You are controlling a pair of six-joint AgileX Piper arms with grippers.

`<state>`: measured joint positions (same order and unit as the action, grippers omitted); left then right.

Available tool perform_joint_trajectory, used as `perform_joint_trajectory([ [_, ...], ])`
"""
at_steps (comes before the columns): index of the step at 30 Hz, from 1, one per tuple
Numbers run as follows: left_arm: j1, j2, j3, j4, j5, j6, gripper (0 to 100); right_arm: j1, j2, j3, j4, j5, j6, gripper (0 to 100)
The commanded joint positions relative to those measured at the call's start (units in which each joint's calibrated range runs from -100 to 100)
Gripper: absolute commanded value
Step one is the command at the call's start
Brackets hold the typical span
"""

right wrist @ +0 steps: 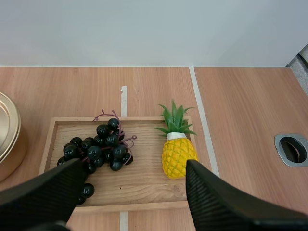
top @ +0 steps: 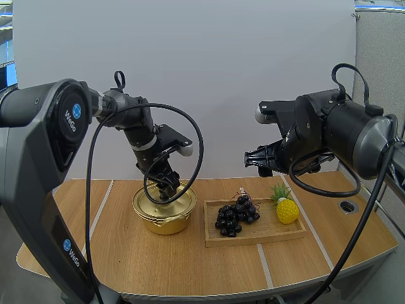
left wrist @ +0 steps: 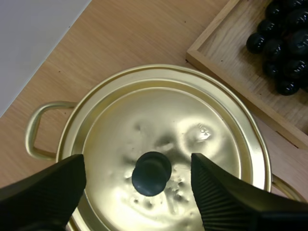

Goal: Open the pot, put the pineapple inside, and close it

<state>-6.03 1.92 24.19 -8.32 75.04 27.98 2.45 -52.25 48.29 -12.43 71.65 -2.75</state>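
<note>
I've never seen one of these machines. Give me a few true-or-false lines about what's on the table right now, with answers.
1. The lid is on the pot. True.
2. The left gripper has clamped the lid's knob. False: its fingers stand open either side of the knob, not touching.
3. The pineapple is at the end of the wooden tray, apart from the grapes. True.
4. The right gripper holds the pineapple. False: it is open above the tray, holding nothing.
</note>
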Motion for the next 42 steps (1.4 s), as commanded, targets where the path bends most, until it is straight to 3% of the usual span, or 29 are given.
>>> perform_joint_trajectory([
  [1,-1.06,0.0,-0.7,-0.4,0.2,0.5,100,0.1,-0.3,-0.4,-0.3,-1.0,0.2,100],
  [7,-1.98,1.3,-0.7,1.4,-0.5,0.5,100,0.1,-0.3,-0.4,-0.3,-1.0,0.2,100],
  [27,-1.91,3.3,-5.1,3.0,5.6,0.1,100,0.1,-0.3,-0.4,-0.3,-1.0,0.2,100],
  [35,-0.01,3.3,-5.1,2.9,7.7,0.1,100,0.1,-0.3,-0.4,-0.3,-1.0,0.2,100],
  [42,-0.01,3.3,-5.1,2.2,8.4,0.1,100,0.1,-0.3,-0.4,-0.3,-1.0,0.2,100],
])
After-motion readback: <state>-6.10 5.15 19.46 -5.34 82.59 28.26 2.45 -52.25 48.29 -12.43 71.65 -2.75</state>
